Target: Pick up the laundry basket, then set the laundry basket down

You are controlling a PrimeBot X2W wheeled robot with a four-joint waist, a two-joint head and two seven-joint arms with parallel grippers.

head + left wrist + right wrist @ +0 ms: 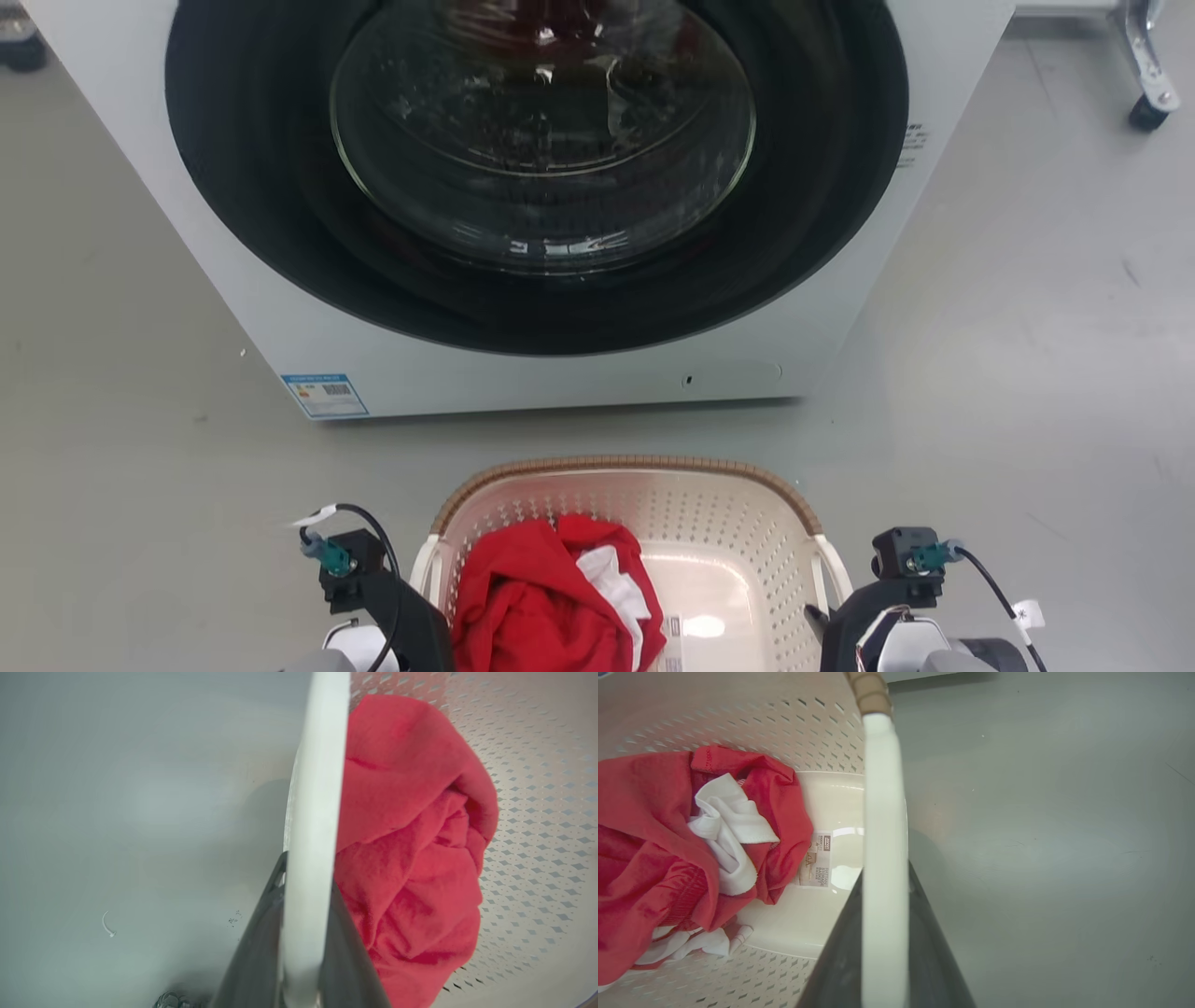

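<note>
Head view: cream-white perforated plastic laundry basket [625, 464] with brown woven-look rim at 6 o'clock, before white front-loading washing machine [579, 373] at 12 o'clock; crumpled red garment [532, 607] inside.
Left wrist view: left hand [308, 872] clamped on white side handle [315, 788]; grey floor [140, 812] at 9 o'clock.
Right wrist view: right hand [885, 872] clamped on opposite handle [882, 788]; base label [817, 858] at 9 o'clock.

The laundry basket [625, 464] hangs near from both hands, the washing machine [560, 383] behind it; clothes [541, 607] lie in its left side.
</note>
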